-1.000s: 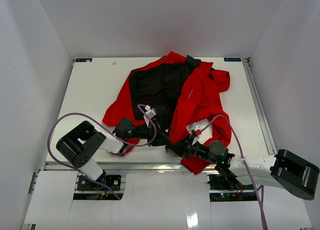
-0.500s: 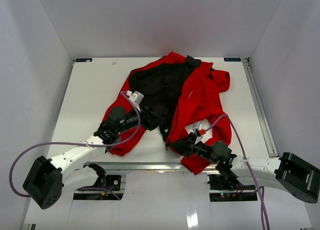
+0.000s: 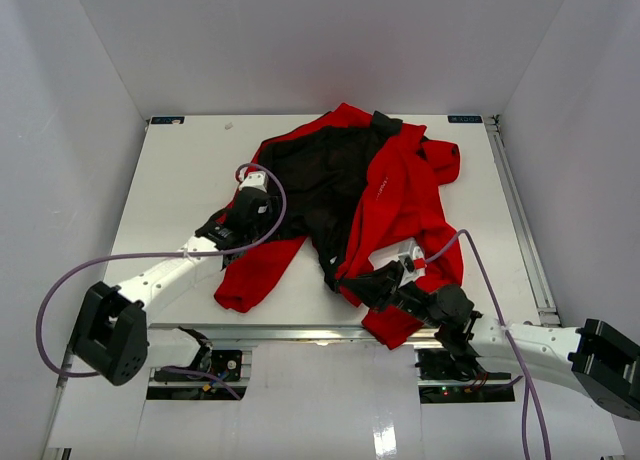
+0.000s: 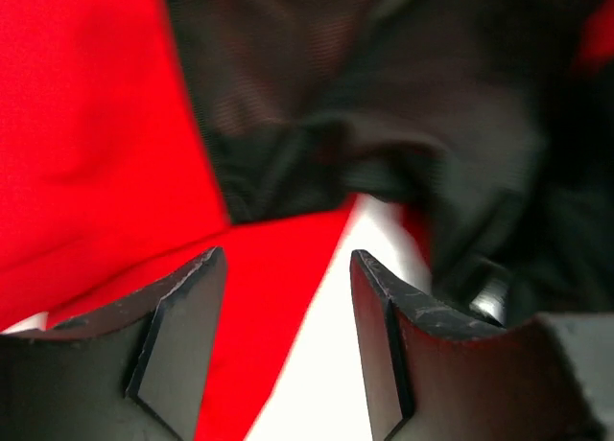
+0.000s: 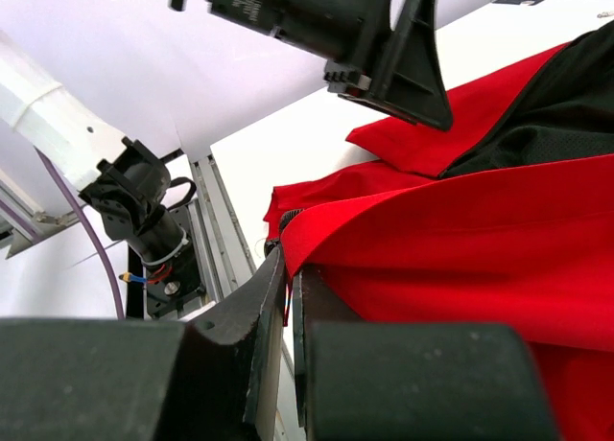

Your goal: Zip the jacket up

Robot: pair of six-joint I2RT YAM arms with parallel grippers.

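Left arm (image 3: 160, 275): I see it stretched from its base at the near left, reaching forward and to the right, with the forearm almost straight.
Left wrist (image 3: 240, 212): tipped downward, with a purple cable looping over it.
Left gripper (image 4: 288, 259): the jaws stand apart, and I see nothing between them.
Right arm (image 3: 530, 335): lying low, reaching leftward from its base at the near right.
Right gripper (image 5: 286, 268): the two dark fingers are pressed together, pinching a red edge of the jacket (image 3: 400, 200) at their tips.
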